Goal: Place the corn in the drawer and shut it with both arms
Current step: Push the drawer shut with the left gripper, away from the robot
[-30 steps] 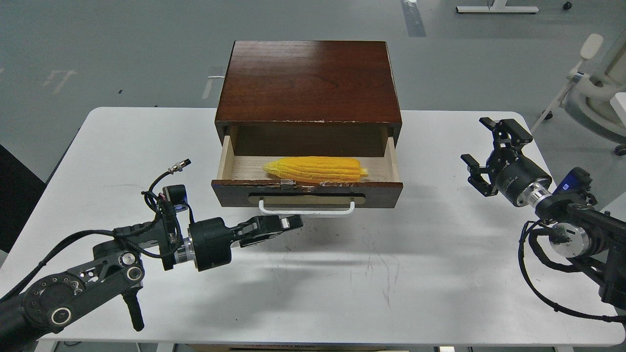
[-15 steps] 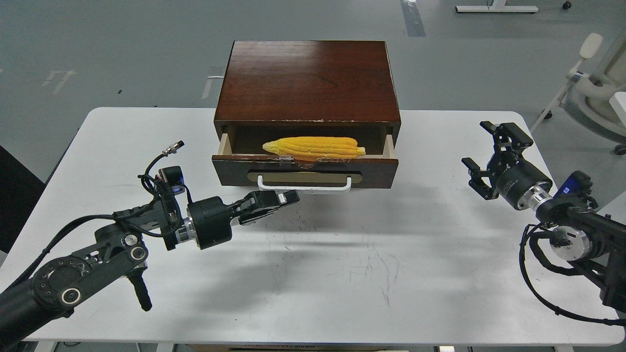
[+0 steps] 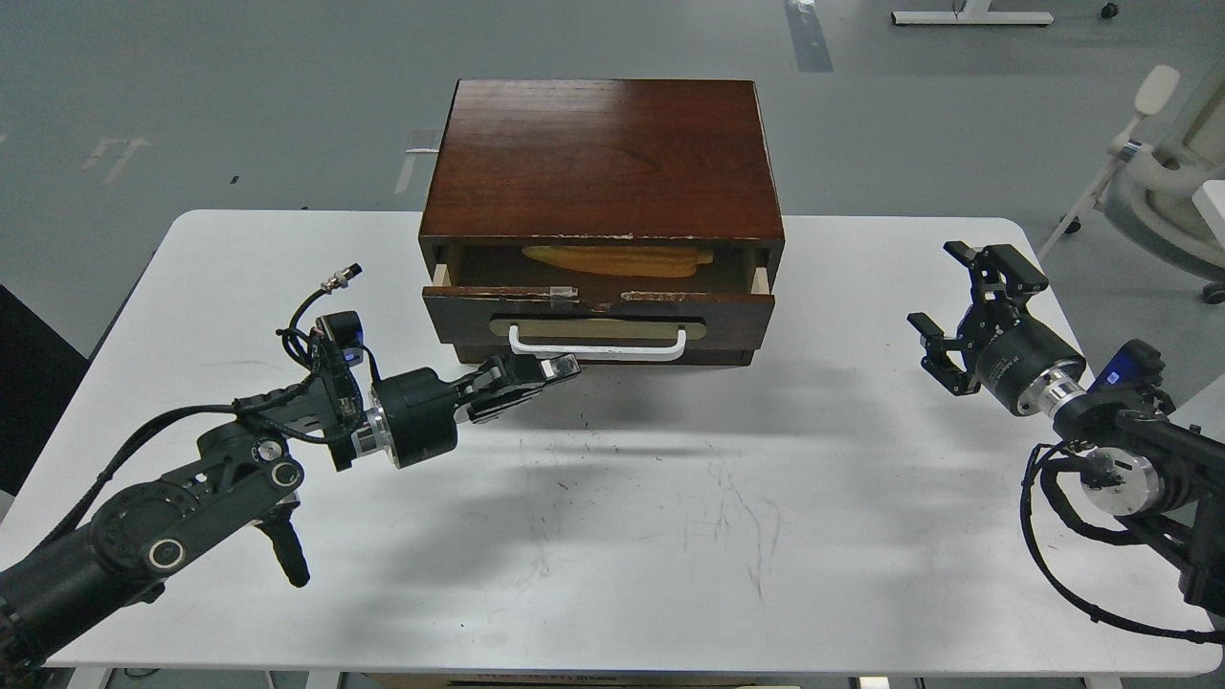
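**Drawer nearly shut, corn tucked inside**

The left gripper (image 3: 560, 366), fingers pressed together, sits with its tip against the drawer (image 3: 598, 314) front, just under the white handle (image 3: 597, 344). Only a narrow gap shows, and the corn (image 3: 617, 259) lies in shadow inside (still plainly visible). The right gripper (image 3: 967, 297) hangs above the table (image 3: 670, 536), fingers spread wide, well apart from the cabinet (image 3: 601, 158).

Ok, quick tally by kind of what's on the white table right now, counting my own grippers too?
Dark brown wooden cabinet: 1
Drawer with white bar handle, nearly shut: 1
Yellow corn cob, inside the drawer: 1
Black grippers: 2, the left gripper shut just below the handle, the right gripper open and off to the side
Total: 5
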